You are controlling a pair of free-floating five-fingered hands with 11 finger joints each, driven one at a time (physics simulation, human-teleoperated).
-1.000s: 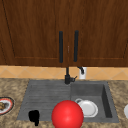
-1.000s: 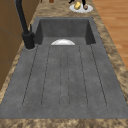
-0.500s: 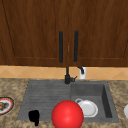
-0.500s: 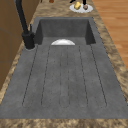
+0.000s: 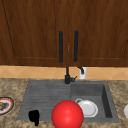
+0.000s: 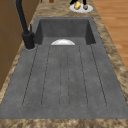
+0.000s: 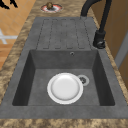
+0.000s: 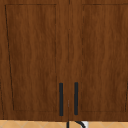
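Observation:
My left hand hangs at the front left corner of the sink, over the drainboard's front edge, holding nothing. In the right side view its straight black fingers show at the top left, off the counter's front. A big red ball sits low in the front view, before the sink's front edge. A white plate lies in the basin beside the drain. A black shape, seemingly a hand, hovers over a plate with yellow food at the sink's far right.
The black faucet rises behind the basin. A plate with food rests on the speckled counter left of the ribbed drainboard. A wooden wall cabinet with two black handles hangs above.

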